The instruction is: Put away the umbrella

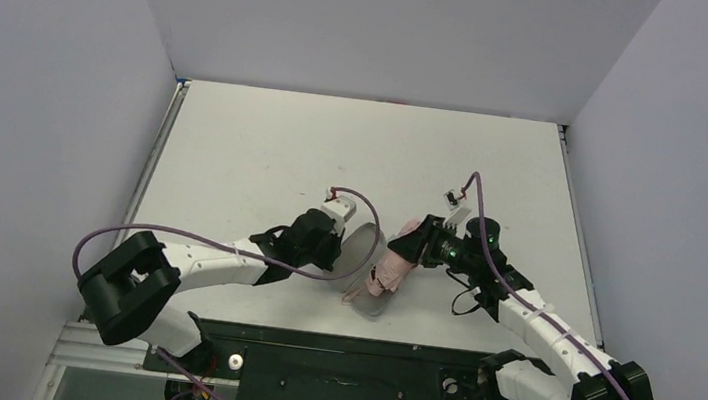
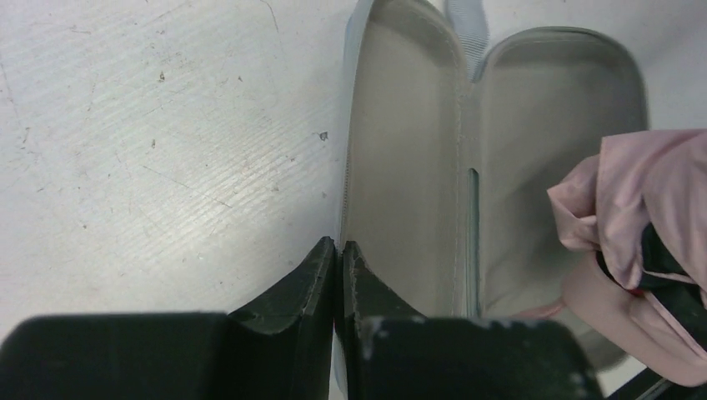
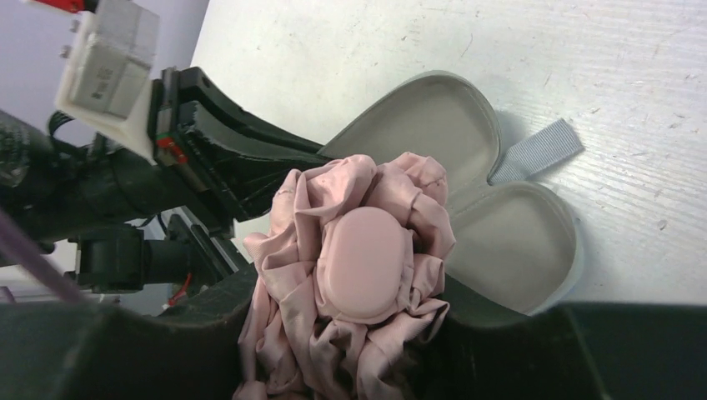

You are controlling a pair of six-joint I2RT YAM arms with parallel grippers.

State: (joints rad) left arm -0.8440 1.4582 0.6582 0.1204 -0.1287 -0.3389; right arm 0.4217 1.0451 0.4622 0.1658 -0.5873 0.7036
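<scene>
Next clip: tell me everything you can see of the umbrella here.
The umbrella is collapsed: crumpled pale pink fabric bunched round a smooth oval pink end piece, with thin black parts showing under the folds in the left wrist view. The right gripper clamps it by its sides, tilted, above the open grey-lined case. Whether it touches the lining cannot be told.

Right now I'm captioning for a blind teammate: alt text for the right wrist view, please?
A bunched pink umbrella, gripped in the jaws of the right gripper, hangs over an open grey-lined case on a white table. The left gripper has its jaws shut on the case's rim.
</scene>
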